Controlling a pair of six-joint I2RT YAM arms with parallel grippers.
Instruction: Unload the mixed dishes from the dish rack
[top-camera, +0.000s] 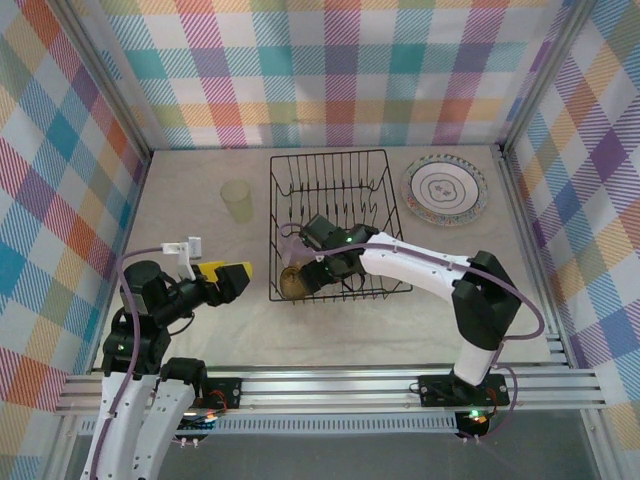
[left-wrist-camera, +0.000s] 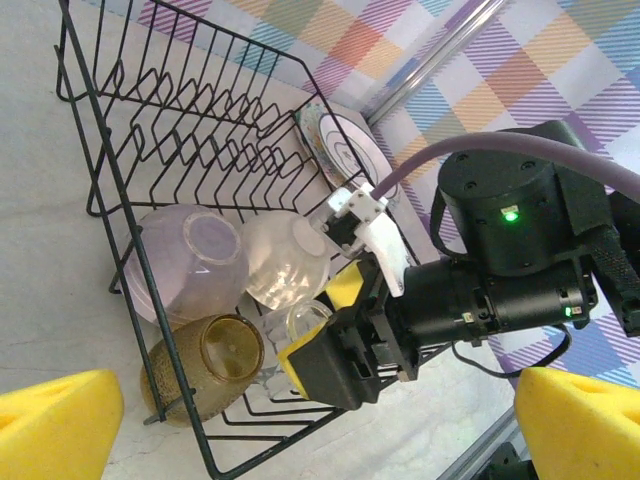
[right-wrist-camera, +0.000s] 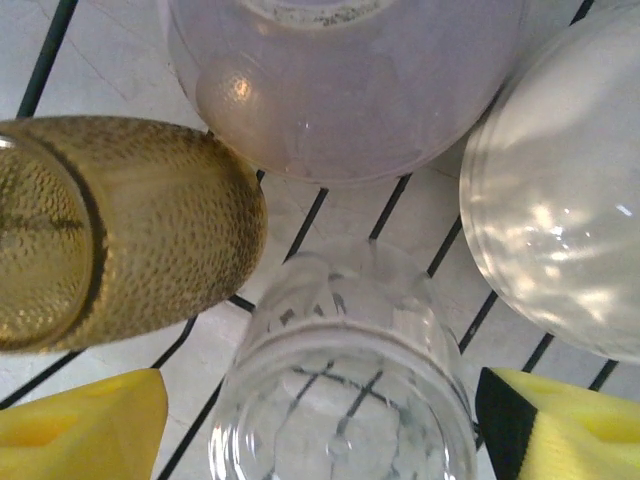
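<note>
A clear cup (right-wrist-camera: 340, 400) lies between the spread fingers of the right gripper (right-wrist-camera: 320, 420), straddled but not yet clamped, at the near end of the rack (top-camera: 330, 165) beside an amber cup (right-wrist-camera: 110, 230) and two pale bowls (right-wrist-camera: 340, 80). Two stacked plates and a yellow-green cup (top-camera: 238, 200) sit out on the table (top-camera: 200, 330); four pieces appear left to unload. The left gripper (top-camera: 243, 281) hangs wide open and empty, left of the rack.

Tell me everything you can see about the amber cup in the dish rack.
The small amber cup looks like translucent, dimpled plastic or glass. It lies empty on its side on the wires in a corner of the black wire dish rack, beside a clear cup that sits between the right claw's jaws. Nothing grips it.
</note>
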